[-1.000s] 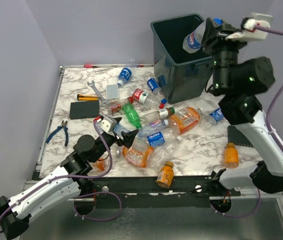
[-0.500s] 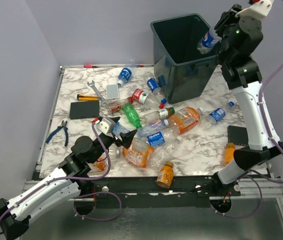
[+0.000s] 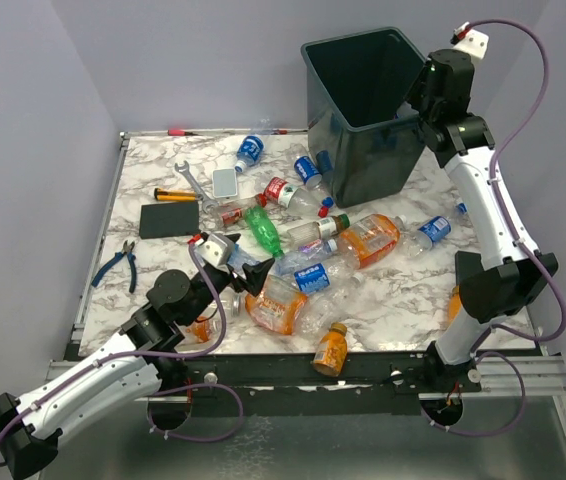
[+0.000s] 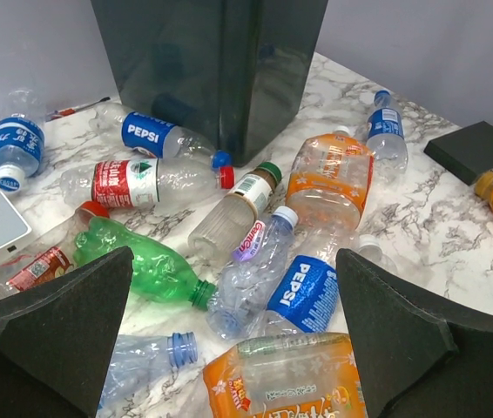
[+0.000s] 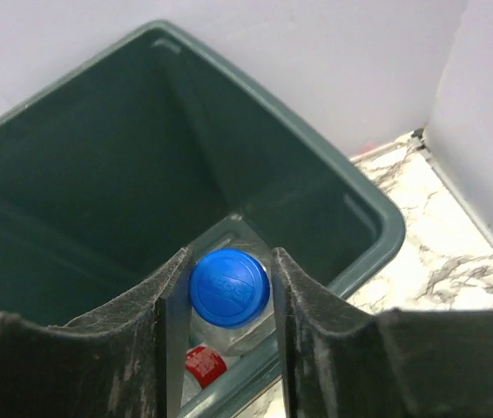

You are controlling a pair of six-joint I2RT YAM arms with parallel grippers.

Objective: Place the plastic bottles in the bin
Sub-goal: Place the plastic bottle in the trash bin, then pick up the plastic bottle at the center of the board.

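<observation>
The bin (image 3: pixel 363 150) stands at the back of the table, dark grey-green with a thick rim (image 5: pixel 377 218). My right gripper (image 3: pixel 425 88) hangs over its right rim, letting go of a clear plastic bottle with a blue cap (image 5: pixel 229 287) that points into the bin. Something red (image 5: pixel 203 366) shows beneath that bottle. Several plastic bottles lie heaped mid-table: a green one (image 3: pixel 262 230), a flattened orange one (image 3: pixel 276 305), a Pepsi-labelled one (image 4: pixel 307 292). My left gripper (image 3: pixel 248 275) (image 4: pixel 233 261) hovers open well above the heap's near side, holding nothing.
A wrench (image 3: pixel 193 182), pliers (image 3: pixel 118 265), a black slab (image 3: pixel 169 219) and a grey slab (image 3: pixel 224 182) lie on the table's left. Another black slab (image 4: pixel 477 150) lies at the right. A small orange bottle (image 3: pixel 331 348) lies at the front edge.
The right arm has carried the blue-capped bottle back and down, from high over the bin's front right to its right rim. The left arm has not moved.
</observation>
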